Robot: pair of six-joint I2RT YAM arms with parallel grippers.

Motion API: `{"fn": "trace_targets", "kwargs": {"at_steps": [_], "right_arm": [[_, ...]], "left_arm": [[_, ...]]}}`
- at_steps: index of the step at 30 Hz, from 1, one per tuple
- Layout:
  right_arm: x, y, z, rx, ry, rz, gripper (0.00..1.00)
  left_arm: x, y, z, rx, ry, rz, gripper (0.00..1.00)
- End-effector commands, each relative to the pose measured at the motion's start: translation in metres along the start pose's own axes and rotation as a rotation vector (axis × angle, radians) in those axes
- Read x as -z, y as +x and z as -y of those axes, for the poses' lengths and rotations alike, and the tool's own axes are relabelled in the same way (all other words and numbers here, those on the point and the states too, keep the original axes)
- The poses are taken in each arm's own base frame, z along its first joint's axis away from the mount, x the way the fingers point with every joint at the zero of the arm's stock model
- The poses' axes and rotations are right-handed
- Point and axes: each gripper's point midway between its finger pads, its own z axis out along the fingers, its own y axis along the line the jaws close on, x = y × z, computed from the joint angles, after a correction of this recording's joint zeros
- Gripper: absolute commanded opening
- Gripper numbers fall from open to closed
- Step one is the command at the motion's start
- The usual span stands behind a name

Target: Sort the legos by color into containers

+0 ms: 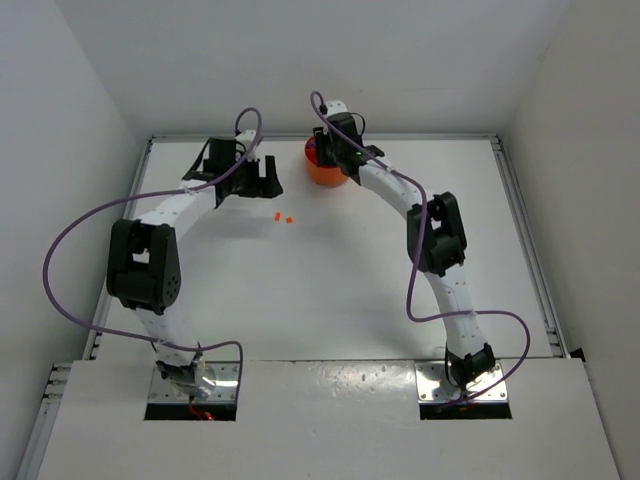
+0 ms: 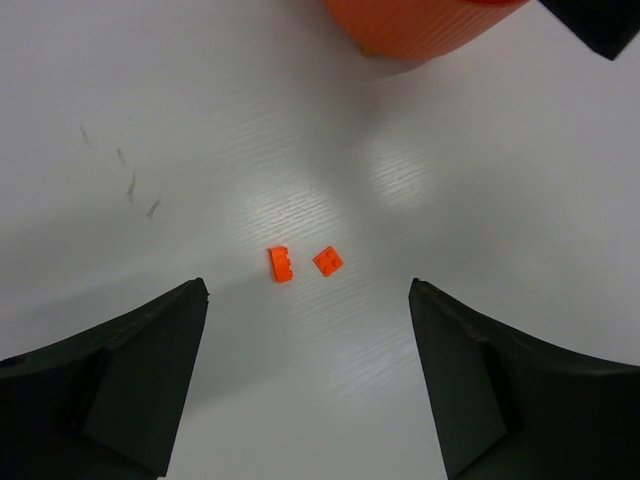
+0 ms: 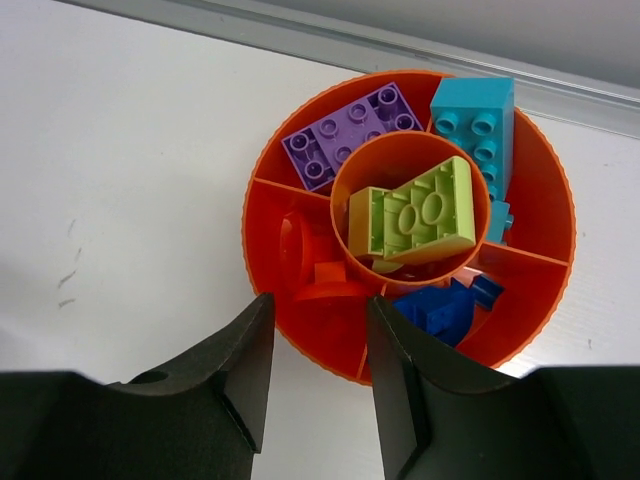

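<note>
The right wrist view is showing what the arm is hiding from above: in the orange dish (image 3: 521, 301) a purple plate (image 3: 350, 125), a cyan brick (image 3: 475, 125), blue pieces (image 3: 445, 310) and orange rounded bits (image 3: 310, 265) are lying in separate outer compartments, and a lime green brick (image 3: 415, 215) in the middle cup. The right gripper (image 3: 320, 303) is hanging over the near rim, jaws partly apart, holding nothing. In the left wrist view the left gripper (image 2: 308, 290) is standing wide and empty near two small orange pieces (image 2: 281, 264) on the table (image 2: 150, 100), the dish beyond them.
</note>
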Motion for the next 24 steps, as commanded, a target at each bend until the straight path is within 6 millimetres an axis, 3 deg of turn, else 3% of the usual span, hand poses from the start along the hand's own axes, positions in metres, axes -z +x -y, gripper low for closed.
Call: {"fn": "trace_targets", "kwargs": {"at_steps": [1, 2, 3, 7, 8, 9, 10, 11, 13, 19, 24], "right_arm": [[0.031, -0.041, -0.002, 0.028, -0.024, 0.070, 0.42], [0.042, -0.050, -0.002, 0.044, -0.025, 0.082, 0.42], [0.046, -0.042, 0.000, 0.057, -0.022, 0.058, 0.41], [0.077, -0.044, 0.016, 0.076, 0.040, 0.071, 0.41], [0.084, -0.045, 0.024, 0.079, 0.057, 0.078, 0.41], [0.088, -0.026, 0.029, 0.084, 0.072, 0.046, 0.41], [0.104, -0.042, 0.031, 0.087, 0.076, 0.094, 0.41], [0.108, -0.027, 0.033, 0.091, 0.079, 0.071, 0.41], [0.124, -0.034, 0.043, 0.082, 0.104, 0.093, 0.41], [0.143, -0.010, 0.058, 0.077, 0.147, 0.041, 0.41], [0.152, 0.003, 0.074, 0.052, 0.187, 0.021, 0.41]], "left_arm": [[-0.007, 0.001, -0.004, -0.039, -0.080, -0.017, 0.85], [-0.010, 0.008, -0.003, -0.042, -0.089, -0.037, 0.81], [-0.011, 0.011, -0.003, -0.056, -0.103, -0.048, 0.78], [-0.017, 0.040, 0.001, -0.086, -0.144, -0.120, 0.67], [-0.016, 0.039, -0.003, -0.088, -0.165, -0.117, 0.66], [-0.020, 0.049, 0.000, -0.095, -0.169, -0.138, 0.64], [-0.021, 0.050, 0.003, -0.104, -0.173, -0.139, 0.64], [-0.024, 0.054, 0.002, -0.103, -0.175, -0.150, 0.64], [-0.030, 0.063, 0.001, -0.097, -0.183, -0.173, 0.64], [-0.051, 0.084, -0.009, -0.079, -0.221, -0.233, 0.56], [-0.062, 0.082, -0.014, -0.071, -0.243, -0.246, 0.49]]}}
